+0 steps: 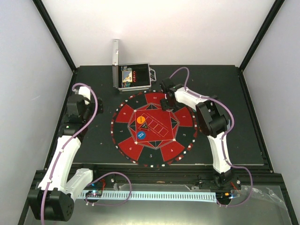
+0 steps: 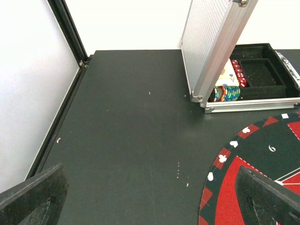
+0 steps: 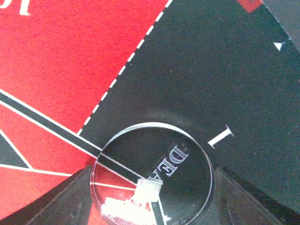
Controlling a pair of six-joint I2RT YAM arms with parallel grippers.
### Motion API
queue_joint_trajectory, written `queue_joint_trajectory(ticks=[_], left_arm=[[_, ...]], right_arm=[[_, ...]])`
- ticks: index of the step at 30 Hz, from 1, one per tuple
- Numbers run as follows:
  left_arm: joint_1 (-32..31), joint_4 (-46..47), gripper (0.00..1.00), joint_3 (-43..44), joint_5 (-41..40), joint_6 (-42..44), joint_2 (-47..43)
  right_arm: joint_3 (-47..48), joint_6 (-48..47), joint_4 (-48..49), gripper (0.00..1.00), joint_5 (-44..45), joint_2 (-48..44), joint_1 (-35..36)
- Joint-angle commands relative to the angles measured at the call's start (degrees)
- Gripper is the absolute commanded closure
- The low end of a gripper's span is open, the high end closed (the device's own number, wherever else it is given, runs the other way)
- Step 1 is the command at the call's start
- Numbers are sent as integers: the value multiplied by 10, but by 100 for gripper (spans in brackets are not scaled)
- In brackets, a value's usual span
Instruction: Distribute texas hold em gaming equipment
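A clear round disc [image 3: 152, 173] engraved with "DEA" lies flat on the round red-and-black mat [image 3: 56, 61], across the border of a red and a black segment. My right gripper [image 3: 152, 199] straddles it, jaws open: the left finger [image 3: 70, 197] sits at the disc's rim and a thin gap shows beside the right finger [image 3: 243, 197]. From above, the right gripper [image 1: 168, 104] hovers over the mat's far side. An orange disc [image 1: 141, 120] and a blue disc [image 1: 141, 135] rest on the mat's centre. My left gripper [image 2: 150, 206] stands open and empty over bare table.
The silver metal case [image 1: 134, 78] stands open behind the mat [image 1: 124, 117], its lid [image 2: 215, 42] upright. Inside it are a row of striped chips [image 2: 227, 93], red dice [image 2: 238, 72] and cards [image 2: 228, 70]. Black frame posts and white walls bound the table.
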Motion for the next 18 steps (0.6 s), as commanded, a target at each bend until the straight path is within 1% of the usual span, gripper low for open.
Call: queue_joint_trajectory(ticks=[1,5,8,13,16,18], left_arm=[[-2,0,1,18,20,-10,-7],[-2,-5,1,23,22,-11,-6],[-2,-6,1,23,24,-14,-11],[-3,-8,1,25,27,-17,-15],[-4,-11,1,30,21,-20,-16],[-4,-13,1,33,12,-24,-17]], right_arm=[[8,5,21,26,-4,24,1],[4,4,22,11,-2,8,1],[2,-1,19,5,-3,-18,0],[-34,-4,23,1,-18,-105,7],[-57,9,16,1,-24,-148,38],[-71,25,16,1,-25,-158,71]])
